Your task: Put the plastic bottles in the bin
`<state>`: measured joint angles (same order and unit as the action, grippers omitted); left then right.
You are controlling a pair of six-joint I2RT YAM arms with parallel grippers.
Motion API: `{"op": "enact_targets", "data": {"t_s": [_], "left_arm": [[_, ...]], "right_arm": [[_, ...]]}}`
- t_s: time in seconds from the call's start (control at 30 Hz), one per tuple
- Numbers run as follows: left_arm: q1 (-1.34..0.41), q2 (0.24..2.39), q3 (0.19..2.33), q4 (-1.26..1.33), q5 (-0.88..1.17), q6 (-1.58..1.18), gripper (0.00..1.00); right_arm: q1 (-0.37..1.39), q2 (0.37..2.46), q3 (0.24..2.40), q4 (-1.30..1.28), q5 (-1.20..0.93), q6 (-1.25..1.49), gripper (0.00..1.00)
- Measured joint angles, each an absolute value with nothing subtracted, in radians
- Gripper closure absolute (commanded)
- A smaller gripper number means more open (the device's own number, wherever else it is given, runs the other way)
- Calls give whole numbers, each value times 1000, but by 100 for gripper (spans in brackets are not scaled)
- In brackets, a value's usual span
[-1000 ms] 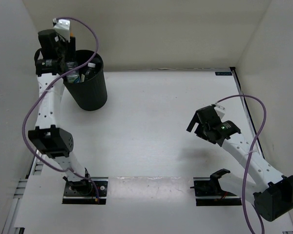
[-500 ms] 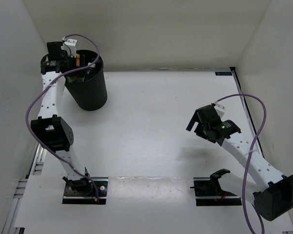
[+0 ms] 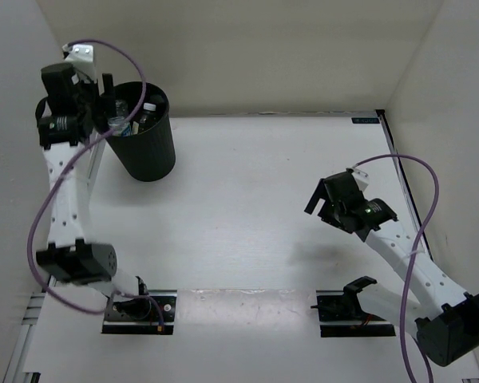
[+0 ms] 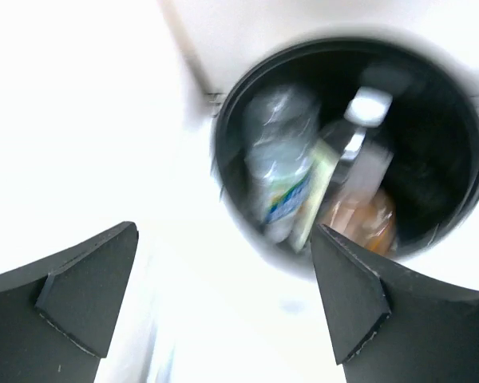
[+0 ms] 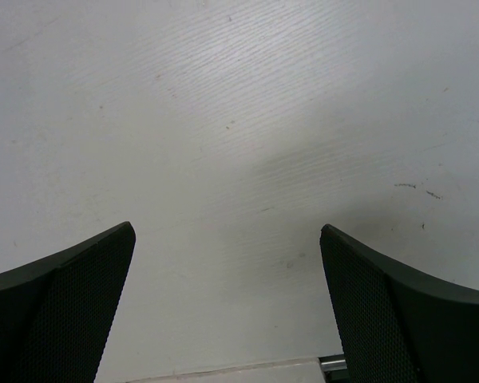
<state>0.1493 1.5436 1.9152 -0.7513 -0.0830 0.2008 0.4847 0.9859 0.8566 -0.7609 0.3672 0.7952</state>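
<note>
Overhead view of a white table (image 3: 247, 207) with two robot arms mounted at its near edge. A tall black bin (image 3: 150, 155) stands in the far left corner of the table. The plastic bottles (image 4: 281, 163) are inside it. The left wrist view, which is blurred, looks down into the bin's mouth and shows at least three of them leaning together: a clear one with a blue-green label, a pale-labelled one, and a white-capped one with orange at its lower end. The left claw (image 4: 223, 238) hovers just outside the bin's rim on its left side, fingers spread wide with nothing between them. The right claw (image 5: 227, 231) hangs over bare table near the right edge, well apart from the bin, also spread wide and holding nothing. No bottle shows on the table in any view, though the arms hide a few small patches of it. Judging by this, the task looks finished or very nearly so: every visible bottle is in the bin, and both arms only need to draw back.
</note>
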Motion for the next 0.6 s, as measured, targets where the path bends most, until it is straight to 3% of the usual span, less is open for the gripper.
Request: {"op": "enact_targets", "data": {"t_s": [0.17, 0.4, 0.6], "left_arm": [[195, 1216, 1528, -728, -101, 308, 0], [222, 1081, 1007, -790, -54, 317, 0], [238, 816, 748, -822, -15, 315, 0]], "right_arm": [[485, 896, 845, -735, 363, 775, 0], [485, 791, 836, -707, 368, 739, 0], [485, 697, 814, -690, 384, 730, 0]]}}
